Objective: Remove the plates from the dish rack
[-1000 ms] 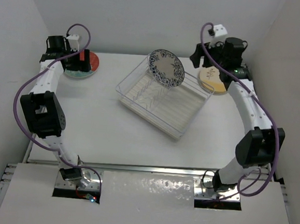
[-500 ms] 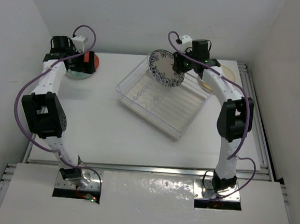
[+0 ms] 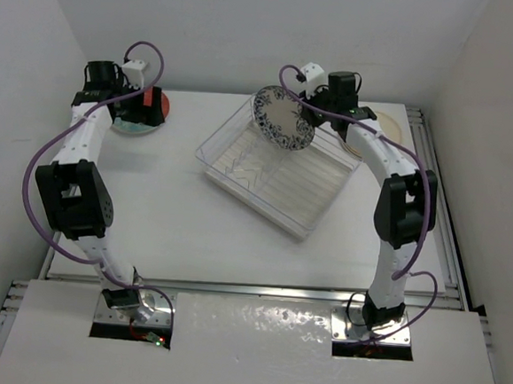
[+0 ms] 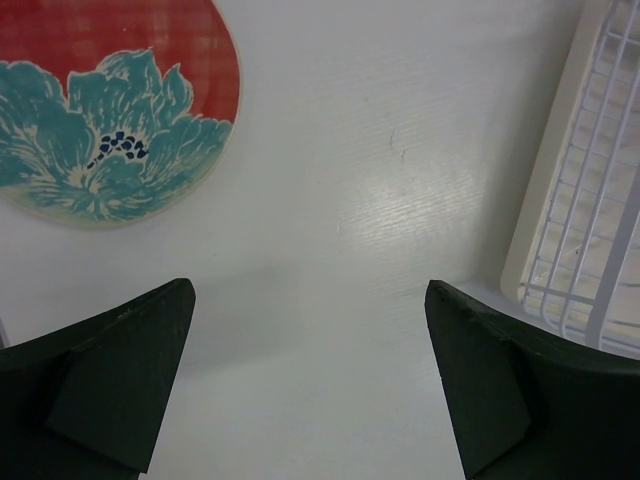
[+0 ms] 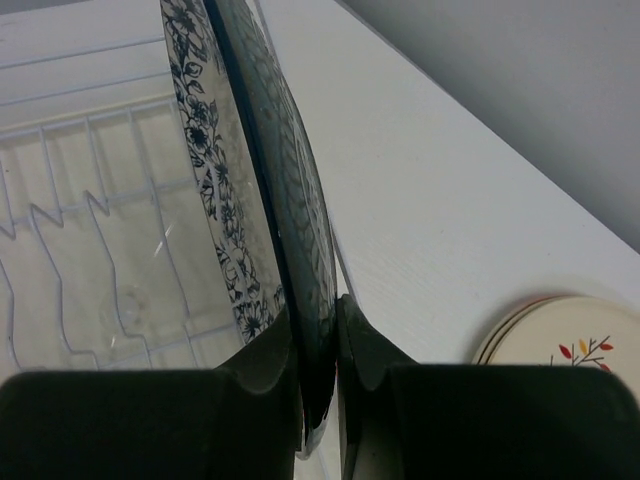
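Observation:
A white plate with blue floral pattern [image 3: 283, 116] [image 5: 225, 210] stands on edge in the clear dish rack [image 3: 281, 167] at the table's middle back. My right gripper [image 3: 314, 115] [image 5: 318, 330] is shut on this plate's rim, one finger on each face. A red-rimmed plate with a teal flower [image 3: 142, 116] [image 4: 105, 110] lies flat at the back left. My left gripper [image 3: 126, 102] [image 4: 310, 385] hovers open beside it over bare table, holding nothing. A cream plate with a sprig motif [image 3: 381, 131] [image 5: 565, 345] lies on a stack at the back right.
The rack's wire dividers [image 5: 90, 260] stand just left of the held plate. A corner of the rack [image 4: 590, 200] shows at the right of the left wrist view. White walls close in on the table at back and sides.
My right arm swung left from the cream plate stack to the floral plate, and its gripper shut on the rim. The left arm has stayed put.

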